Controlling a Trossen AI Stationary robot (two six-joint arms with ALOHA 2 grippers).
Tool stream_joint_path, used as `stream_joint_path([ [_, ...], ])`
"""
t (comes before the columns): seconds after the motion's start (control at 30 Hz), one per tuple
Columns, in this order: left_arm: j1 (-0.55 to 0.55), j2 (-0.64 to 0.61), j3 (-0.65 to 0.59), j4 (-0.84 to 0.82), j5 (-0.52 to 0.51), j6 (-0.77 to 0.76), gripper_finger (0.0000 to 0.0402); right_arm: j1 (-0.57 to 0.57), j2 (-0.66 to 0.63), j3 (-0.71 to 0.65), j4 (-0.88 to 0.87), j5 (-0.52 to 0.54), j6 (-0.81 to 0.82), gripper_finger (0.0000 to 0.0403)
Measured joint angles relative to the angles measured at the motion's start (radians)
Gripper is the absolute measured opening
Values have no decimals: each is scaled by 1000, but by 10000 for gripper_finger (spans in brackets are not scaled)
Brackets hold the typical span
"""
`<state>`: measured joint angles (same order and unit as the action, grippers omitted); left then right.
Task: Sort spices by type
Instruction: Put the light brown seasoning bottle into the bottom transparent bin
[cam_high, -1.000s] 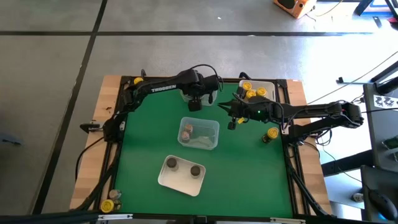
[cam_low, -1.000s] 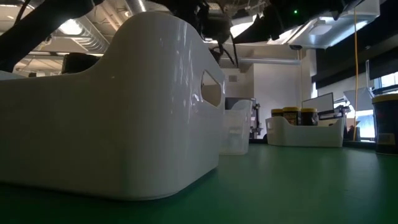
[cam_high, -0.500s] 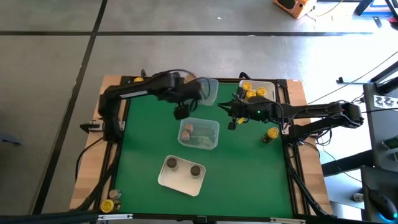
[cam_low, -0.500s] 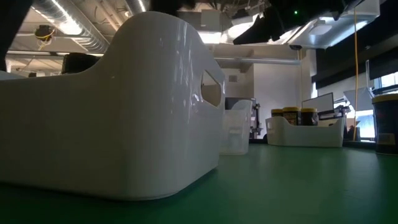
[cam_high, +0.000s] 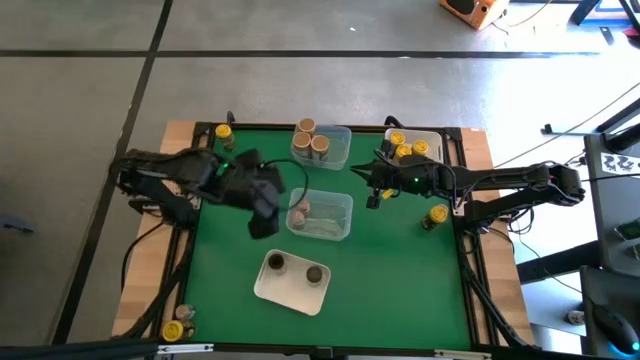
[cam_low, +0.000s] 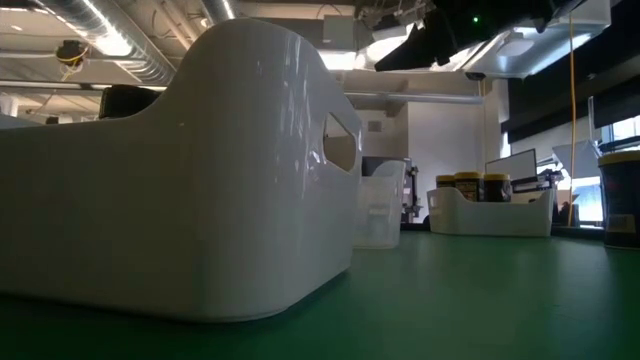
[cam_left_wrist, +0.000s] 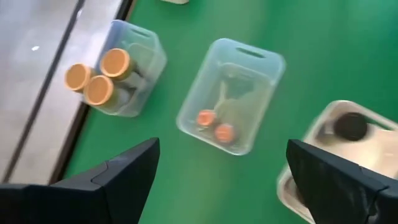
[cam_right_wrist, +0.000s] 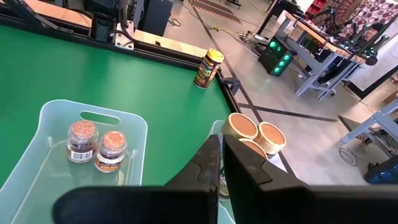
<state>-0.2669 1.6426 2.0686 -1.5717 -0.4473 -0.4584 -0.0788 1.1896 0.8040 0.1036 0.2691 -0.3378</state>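
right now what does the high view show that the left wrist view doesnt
Only the high view shows the right arm, its gripper shut, the white tray of yellow-topped jars, and a loose yellow-topped jar by the table's right edge. Both views show the left gripper with jaws open. Both show the clear tray with three tan-topped jars, the middle clear tray with two jars, and the white tray with dark-topped jars.
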Motion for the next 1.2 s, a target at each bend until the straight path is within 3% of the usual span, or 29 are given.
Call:
stream_joint_path([
  [0.23,-133,4,-4,1,-1,-144,347,0,0,0,0,0,0,21],
  [0.43,-219,-6,-139,1,47,-326,347,0,0,0,-1,0,0,21],
  [0.67,-322,-7,-339,0,175,-580,347,0,0,0,0,0,0,21],
  [0.87,-423,-7,-460,4,358,-845,347,0,0,0,0,-1,5,21],
  [1.2,-576,-4,-636,93,491,-1109,347,0,0,0,9,0,38,21],
])
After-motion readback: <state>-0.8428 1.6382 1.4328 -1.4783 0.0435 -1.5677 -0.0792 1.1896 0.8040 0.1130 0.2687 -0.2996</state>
